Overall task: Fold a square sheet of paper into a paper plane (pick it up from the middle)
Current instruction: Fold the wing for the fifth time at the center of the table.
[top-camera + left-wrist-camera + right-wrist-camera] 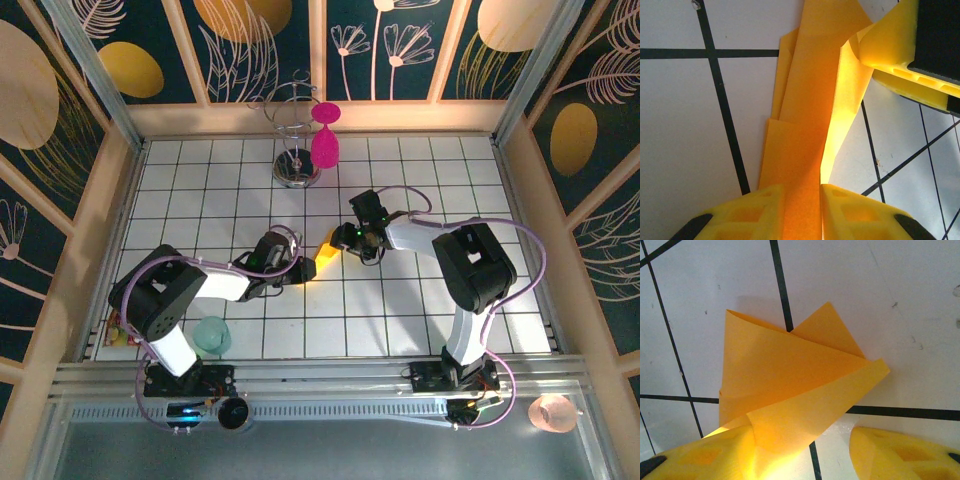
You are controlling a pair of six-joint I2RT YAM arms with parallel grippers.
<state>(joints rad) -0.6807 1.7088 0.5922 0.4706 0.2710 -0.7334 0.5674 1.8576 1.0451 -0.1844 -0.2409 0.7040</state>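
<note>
While folded, paper plane (pixel 805 150) between left end effector (pixel 802 212) fingers.

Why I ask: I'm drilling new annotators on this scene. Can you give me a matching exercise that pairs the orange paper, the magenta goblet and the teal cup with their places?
Things:
1. orange paper
2. magenta goblet
3. teal cup

Places:
A. far end of the table, at the wire stand
B. near edge, beside the left arm
C. middle of the table

Pairs: 1-C, 2-A, 3-B
</note>
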